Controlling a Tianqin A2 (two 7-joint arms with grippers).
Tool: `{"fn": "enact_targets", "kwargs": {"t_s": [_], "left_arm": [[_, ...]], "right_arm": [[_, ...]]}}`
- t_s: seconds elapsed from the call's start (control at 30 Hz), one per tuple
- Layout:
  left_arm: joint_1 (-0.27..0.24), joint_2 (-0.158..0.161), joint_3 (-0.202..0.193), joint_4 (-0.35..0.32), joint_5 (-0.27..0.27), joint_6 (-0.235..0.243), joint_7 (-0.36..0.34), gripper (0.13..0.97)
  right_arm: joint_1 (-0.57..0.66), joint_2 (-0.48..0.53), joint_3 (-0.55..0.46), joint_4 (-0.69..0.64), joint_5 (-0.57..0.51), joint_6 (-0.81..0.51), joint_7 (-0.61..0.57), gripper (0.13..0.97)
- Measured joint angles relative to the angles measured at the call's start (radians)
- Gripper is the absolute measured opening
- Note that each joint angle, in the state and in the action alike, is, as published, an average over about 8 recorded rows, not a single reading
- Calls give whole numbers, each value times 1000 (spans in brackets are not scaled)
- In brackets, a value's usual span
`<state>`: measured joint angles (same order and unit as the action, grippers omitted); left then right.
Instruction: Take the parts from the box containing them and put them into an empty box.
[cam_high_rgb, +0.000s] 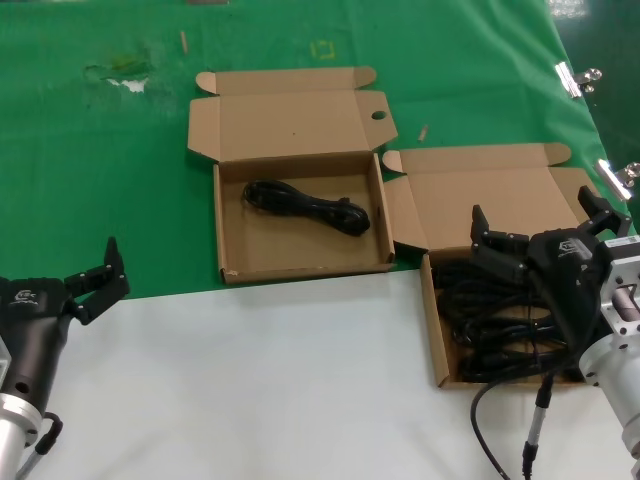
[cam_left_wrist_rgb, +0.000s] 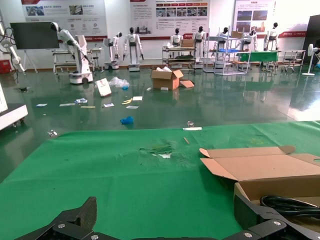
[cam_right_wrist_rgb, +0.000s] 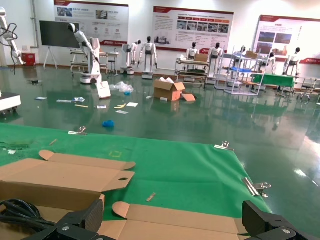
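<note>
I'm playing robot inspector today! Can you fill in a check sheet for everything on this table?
Surface: green cloth behind, white tabletop in front.
Job's things: left carton holds one cable coil; right carton holds a tangle of coils.
Clutter: small scraps, clips.
Grippers: left gripper open, idle; right gripper open above right carton.
Cables: robot lead over table.
Surroundings: hall with robots, posters.

A glossy dark green hall floor (cam_left_wrist_rgb: 210, 107) reflects the light, littered with scraps of paper (cam_left_wrist_rgb: 131, 102) and an open brown cardboard carton (cam_right_wrist_rgb: 168, 90). White humanoid display robots (cam_left_wrist_rgb: 133, 47) line the far white wall beneath printed posters (cam_right_wrist_rgb: 192, 22). Green cloth (cam_high_rgb: 90, 180) covers the white tabletop (cam_high_rgb: 260, 390), held by metal clips (cam_right_wrist_rgb: 255, 186).
</note>
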<state>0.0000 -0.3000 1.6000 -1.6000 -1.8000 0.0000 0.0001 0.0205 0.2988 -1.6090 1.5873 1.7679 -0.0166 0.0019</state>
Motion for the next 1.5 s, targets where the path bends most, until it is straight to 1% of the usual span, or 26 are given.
{"fn": "enact_targets", "kwargs": {"t_s": [1.5], "left_arm": [[0, 0, 0, 0, 0, 0, 0, 966]], "right_arm": [[0, 0, 0, 0, 0, 0, 0, 966]]}}
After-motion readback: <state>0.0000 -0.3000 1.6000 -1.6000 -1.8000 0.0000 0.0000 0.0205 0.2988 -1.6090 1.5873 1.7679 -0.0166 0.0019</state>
